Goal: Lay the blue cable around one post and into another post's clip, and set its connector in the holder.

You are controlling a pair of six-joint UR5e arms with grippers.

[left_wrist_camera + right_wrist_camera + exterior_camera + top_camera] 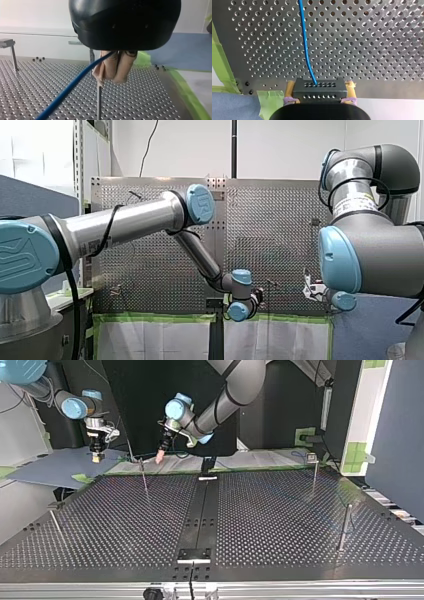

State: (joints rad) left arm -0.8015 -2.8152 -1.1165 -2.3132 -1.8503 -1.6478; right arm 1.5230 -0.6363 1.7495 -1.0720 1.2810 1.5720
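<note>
1. My left gripper (111,78) is closed, its beige pads (125,67) pinching the blue cable (72,86).
2. A thin post (99,100) stands just behind those pads on the perforated counter (145,100).
3. From the pads the cable slants down past the post, above the counter.
4. In the top view, my right gripper (95,456) hangs to the left of that post (144,477), off the counter's far edge.
5. Its yellow pads (290,87) are clamped on both sides of the dark connector (318,91).
6. The cable leaves the connector and runs out over the counter.
</note>
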